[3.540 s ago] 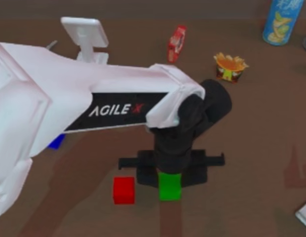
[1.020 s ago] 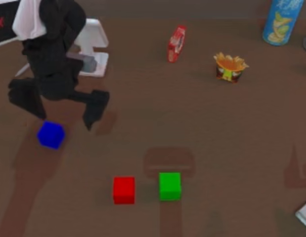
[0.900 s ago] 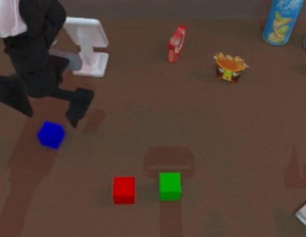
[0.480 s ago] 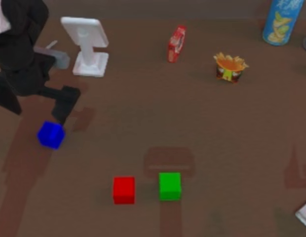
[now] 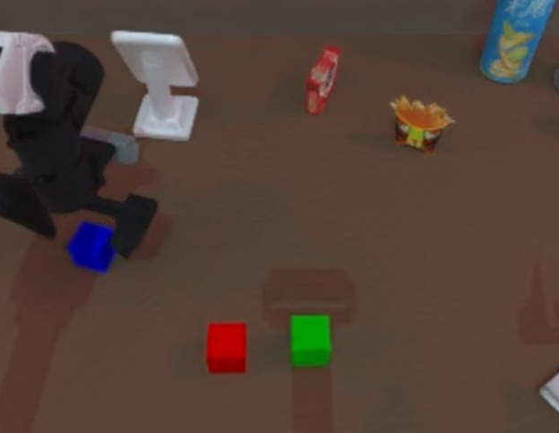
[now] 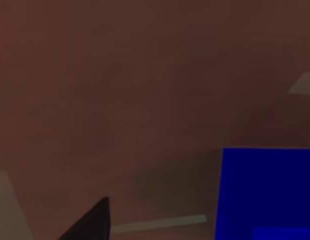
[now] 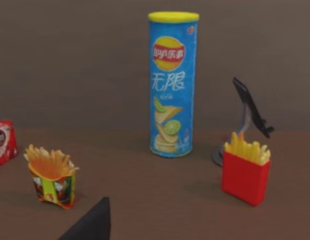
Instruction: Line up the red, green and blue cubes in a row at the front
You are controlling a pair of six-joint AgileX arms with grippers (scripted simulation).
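Lowered since earlier, left gripper (image 5: 77, 212) straddles blue cube (image 5: 91, 245) at frame left, fingers (image 5: 133, 224) apart; red cube (image 5: 226, 347) and green cube (image 5: 310, 339) lower centre on tabletop (image 5: 424, 271). Left wrist view: blue cube (image 6: 267, 192) close. Right wrist view: chip can (image 7: 172, 85); right gripper's finger state cannot be told.

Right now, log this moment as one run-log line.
left gripper: open, astride blue cube, far left | red cube, green cube: side by side at front | right arm: out of top view
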